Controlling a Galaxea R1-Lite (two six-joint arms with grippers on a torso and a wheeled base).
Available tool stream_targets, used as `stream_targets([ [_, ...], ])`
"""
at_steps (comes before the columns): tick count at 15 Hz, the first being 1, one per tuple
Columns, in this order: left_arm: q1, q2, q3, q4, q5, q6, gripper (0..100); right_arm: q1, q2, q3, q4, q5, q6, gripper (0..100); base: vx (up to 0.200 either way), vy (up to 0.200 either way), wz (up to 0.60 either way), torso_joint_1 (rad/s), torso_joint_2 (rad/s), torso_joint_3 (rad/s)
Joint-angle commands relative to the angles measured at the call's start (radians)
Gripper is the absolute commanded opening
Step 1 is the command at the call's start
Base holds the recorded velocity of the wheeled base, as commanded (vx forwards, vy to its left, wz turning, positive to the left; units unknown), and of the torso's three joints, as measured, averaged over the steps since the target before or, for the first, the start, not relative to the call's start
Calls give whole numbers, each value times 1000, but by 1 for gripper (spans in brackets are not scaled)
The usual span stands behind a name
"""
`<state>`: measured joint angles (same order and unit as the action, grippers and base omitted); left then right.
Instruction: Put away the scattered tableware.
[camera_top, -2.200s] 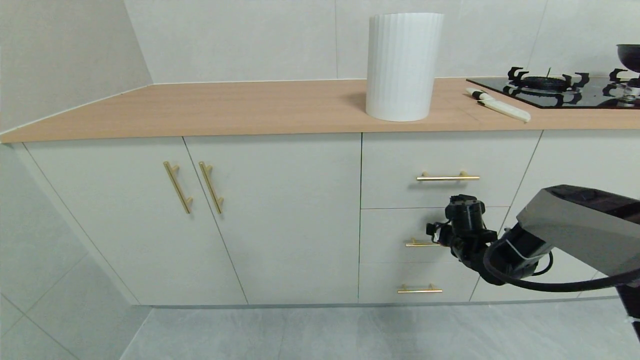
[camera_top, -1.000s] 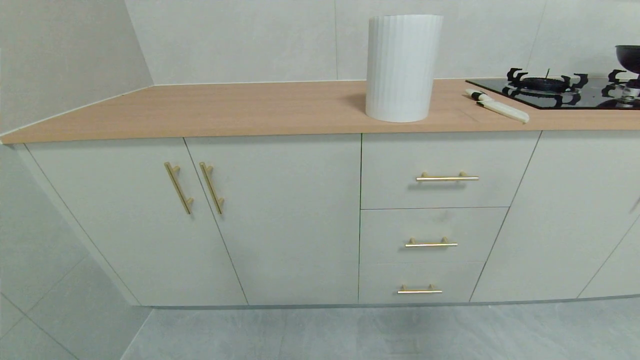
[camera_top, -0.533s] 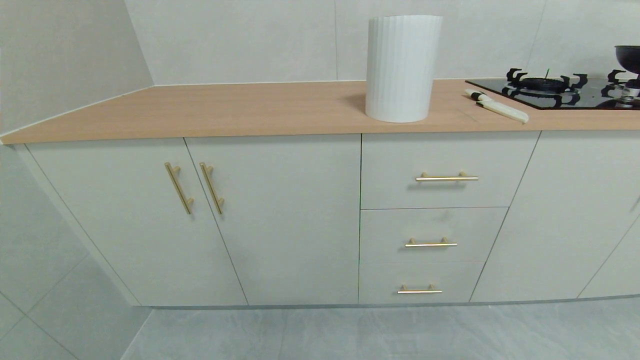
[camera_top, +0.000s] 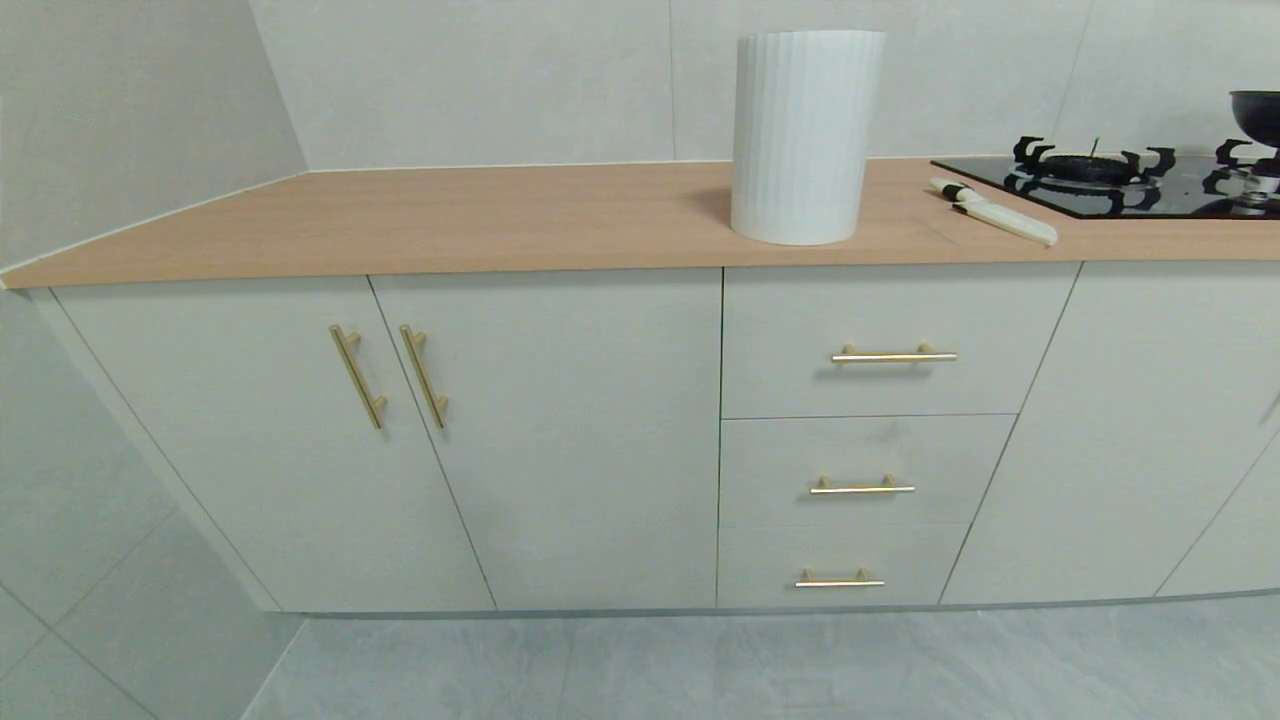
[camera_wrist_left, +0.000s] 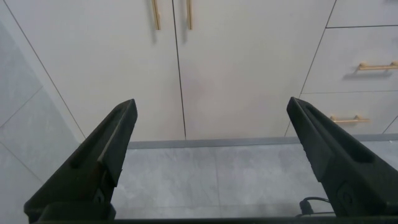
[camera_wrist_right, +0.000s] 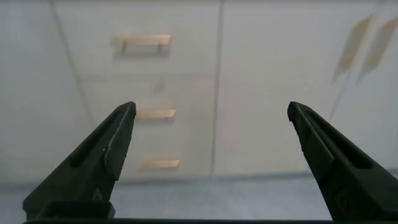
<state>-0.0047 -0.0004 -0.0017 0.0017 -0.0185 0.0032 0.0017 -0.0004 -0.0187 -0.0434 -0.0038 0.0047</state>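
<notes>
Right gripper (camera_wrist_right: 209, 112) is now hanging away from the shut drawers (camera_top: 865, 450), fingers (camera_wrist_right: 112, 149) released like left gripper's (camera_wrist_left: 211, 106); knife (camera_top: 993, 210) is still waiting

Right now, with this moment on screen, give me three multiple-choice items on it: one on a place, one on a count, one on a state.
1. Where does the knife lie?
A. On the countertop, between the white container and the hob
B. On the floor
C. Inside the white container

2. How many drawers are stacked below the white container?
A. Two
B. Three
C. Five

3. What state is the left gripper in?
A. Shut on a spoon
B. Open and empty
C. Shut on a cup

Answers:
1 A: the knife rests flat on the wood top, just short of the hob's glass.
2 B: there are three fronts one above another, each with one gold handle.
3 B: its fingers stand wide apart with nothing held between them.
</notes>
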Motion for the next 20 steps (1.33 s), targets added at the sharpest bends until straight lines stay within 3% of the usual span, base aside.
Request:
stream_targets([
  [1, 0, 0, 0, 0, 0, 0, 100, 1, 0, 19, 31, 22, 6, 100, 0, 0, 0, 0, 0, 0],
  [16, 0, 0, 0, 0, 0, 0, 100, 0, 0, 19, 42, 18, 11, 100, 0, 0, 0, 0, 0, 0],
  [20, 0, 0, 0, 0, 0, 0, 100, 0, 0, 19, 42, 18, 11, 100, 200, 0, 0, 2, -4, 4],
])
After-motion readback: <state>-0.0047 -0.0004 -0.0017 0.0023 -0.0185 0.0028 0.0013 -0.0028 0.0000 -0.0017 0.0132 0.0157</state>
